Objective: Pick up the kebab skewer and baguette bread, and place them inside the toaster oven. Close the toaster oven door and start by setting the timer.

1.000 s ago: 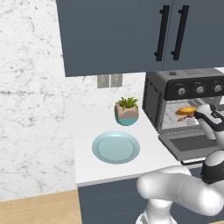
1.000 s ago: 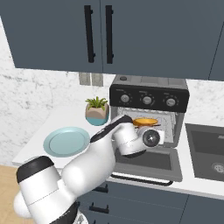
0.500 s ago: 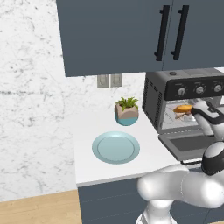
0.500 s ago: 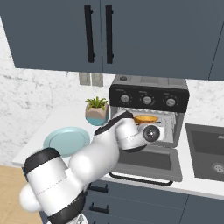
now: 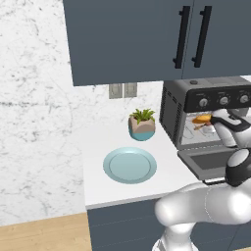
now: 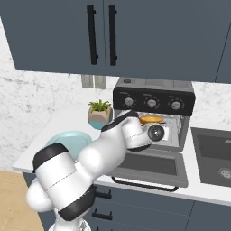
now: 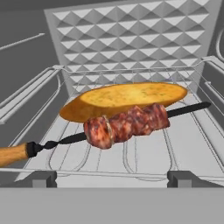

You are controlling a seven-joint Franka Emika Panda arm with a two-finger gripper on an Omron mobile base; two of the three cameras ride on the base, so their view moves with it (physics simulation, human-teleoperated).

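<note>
Kebab skewer (image 7: 124, 126) lies on toaster oven (image 6: 153, 97) rack, apparently touching baguette bread (image 7: 124, 99) at its 12 o'clock; gripper (image 7: 111, 178), fingers apart and empty, has advanced slightly. Toaster oven door (image 6: 151, 164) open; closing likely next.

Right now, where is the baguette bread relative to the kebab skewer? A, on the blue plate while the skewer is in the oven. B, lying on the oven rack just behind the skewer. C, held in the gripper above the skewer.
B: in the hand view the baguette bread lies on the wire rack directly behind the kebab skewer.
</note>
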